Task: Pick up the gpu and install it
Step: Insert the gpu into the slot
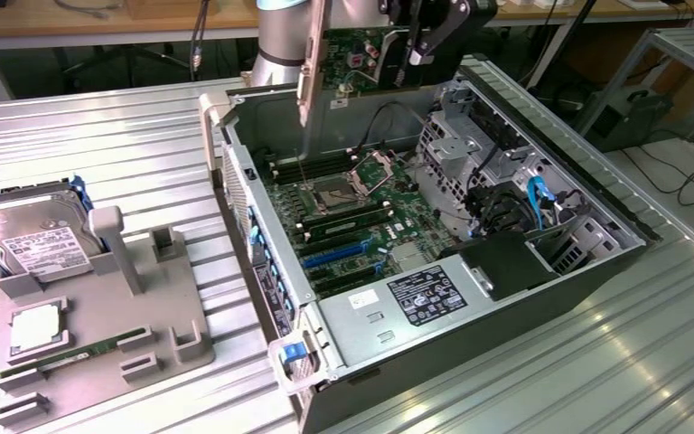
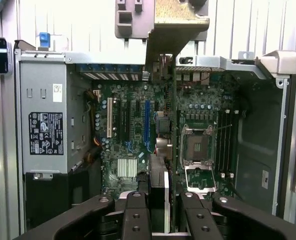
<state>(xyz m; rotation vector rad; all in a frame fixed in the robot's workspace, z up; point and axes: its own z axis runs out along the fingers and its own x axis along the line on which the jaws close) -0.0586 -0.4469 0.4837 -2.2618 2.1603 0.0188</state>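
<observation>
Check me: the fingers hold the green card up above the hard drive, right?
No. In the exterior view the fingers hold the green card up above the open case; the hard drive stands apart at that view's left.

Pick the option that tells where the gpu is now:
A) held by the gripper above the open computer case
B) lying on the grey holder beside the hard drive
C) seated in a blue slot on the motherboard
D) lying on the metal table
A: the gpu hangs clamped in the gripper over the open computer case, well clear of the motherboard.
</observation>
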